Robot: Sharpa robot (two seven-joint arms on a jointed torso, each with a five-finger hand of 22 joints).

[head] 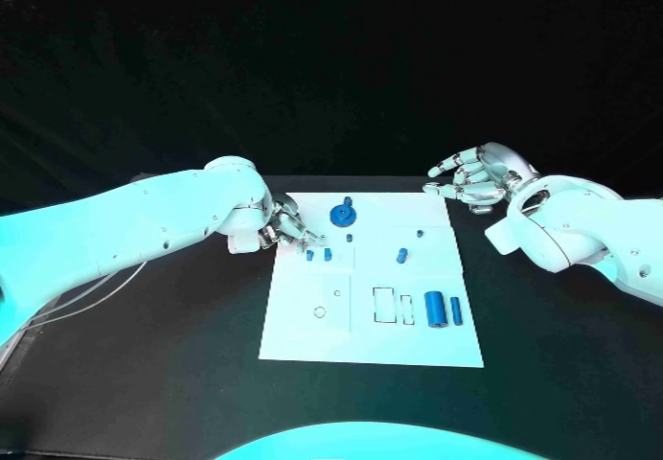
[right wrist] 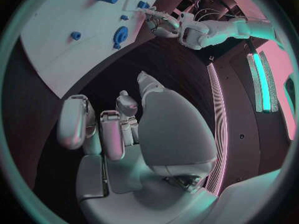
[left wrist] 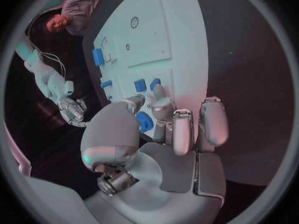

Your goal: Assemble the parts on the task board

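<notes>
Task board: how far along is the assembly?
Early. The gear-like part stands on the task board. The left hand hovers at the small parts, holding nothing clearly; the right hand is empty. The two cylinders still lie loose.

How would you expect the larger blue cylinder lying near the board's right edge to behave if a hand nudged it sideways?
The larger blue cylinder lies on its side on the flat white task board, so it would probably roll rather than slide. It looks small and rigid, likely light. The slimmer blue cylinder beside it might stop it.

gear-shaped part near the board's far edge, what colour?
Blue. The gear-shaped part stands out against the white task board, clearest in the head view.
</notes>
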